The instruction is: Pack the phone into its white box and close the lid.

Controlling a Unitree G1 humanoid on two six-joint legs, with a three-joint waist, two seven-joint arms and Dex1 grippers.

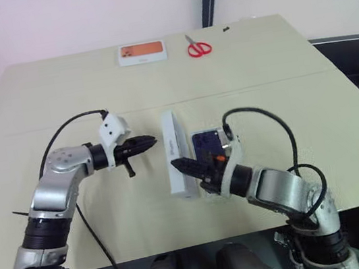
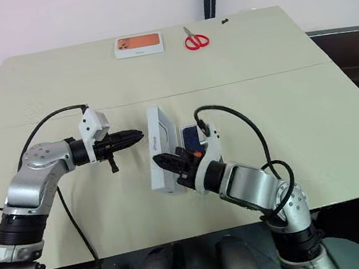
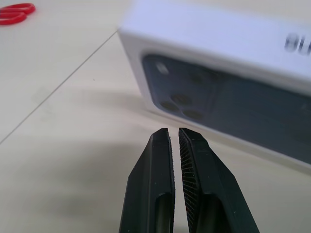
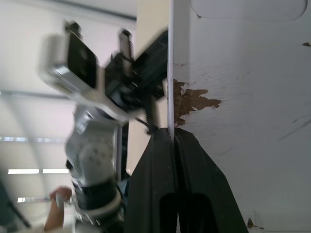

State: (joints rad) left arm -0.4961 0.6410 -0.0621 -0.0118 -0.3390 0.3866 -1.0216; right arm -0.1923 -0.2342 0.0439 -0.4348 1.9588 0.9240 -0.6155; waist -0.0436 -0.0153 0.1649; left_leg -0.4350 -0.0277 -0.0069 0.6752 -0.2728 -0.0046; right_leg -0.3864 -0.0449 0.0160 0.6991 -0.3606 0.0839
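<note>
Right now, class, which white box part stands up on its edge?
The lid, pinched by the right gripper. The flat box with an orange top lies at the far edge.

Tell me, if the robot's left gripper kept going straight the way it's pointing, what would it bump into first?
Most likely the lid, standing on edge just ahead of the shut left gripper; the left wrist view shows its printed face straight beyond the fingertips. A small gap remains.

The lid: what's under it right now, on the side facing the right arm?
The lid stands tilted on its long edge, its wall pinched in the right gripper. Beside it the phone lies in the white box; the arm covers the box's near end.
</note>
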